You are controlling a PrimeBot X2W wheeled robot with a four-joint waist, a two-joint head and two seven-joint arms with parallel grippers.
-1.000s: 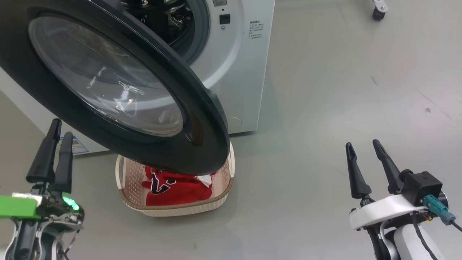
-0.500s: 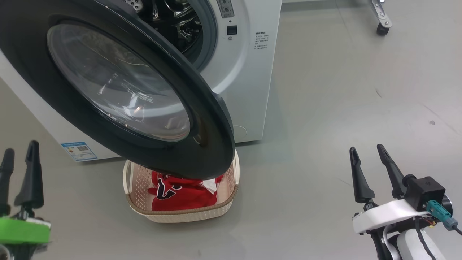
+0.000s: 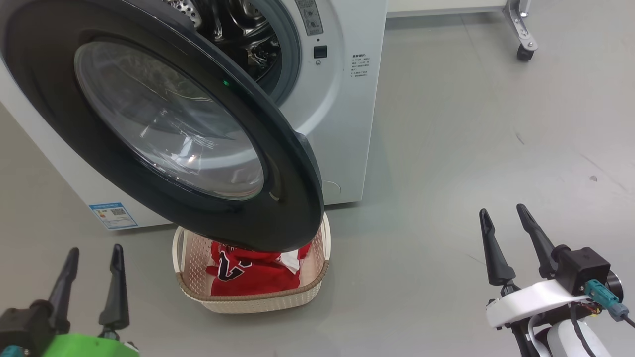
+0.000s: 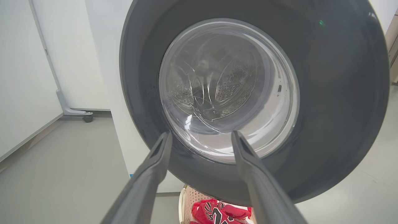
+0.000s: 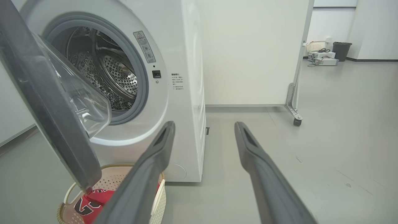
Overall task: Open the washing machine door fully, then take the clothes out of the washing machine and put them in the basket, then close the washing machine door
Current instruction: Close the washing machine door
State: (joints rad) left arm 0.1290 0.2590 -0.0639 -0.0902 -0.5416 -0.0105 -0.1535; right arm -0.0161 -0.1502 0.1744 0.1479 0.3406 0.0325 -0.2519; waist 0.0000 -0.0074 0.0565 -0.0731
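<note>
- Grey floor (image 3: 446, 124) is bearing the basket (image 3: 258, 301) with the clothes (image 3: 253, 277), beneath the open washing machine door (image 3: 168, 129).
- Your left gripper (image 3: 95, 248) and right gripper (image 3: 501, 209) are gaping empty.
- You are likely facing a rigid, slick door: push the black rim.

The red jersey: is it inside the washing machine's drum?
No, the red jersey lies in the cream basket on the floor under the open door, and the drum looks empty in the right wrist view.

One washing machine (image 3: 347, 124), one door (image 3: 168, 134), one basket (image 3: 263, 305), one jersey (image 3: 248, 277) (sole garment), two grippers: left gripper (image 3: 95, 249), right gripper (image 3: 501, 209).
</note>
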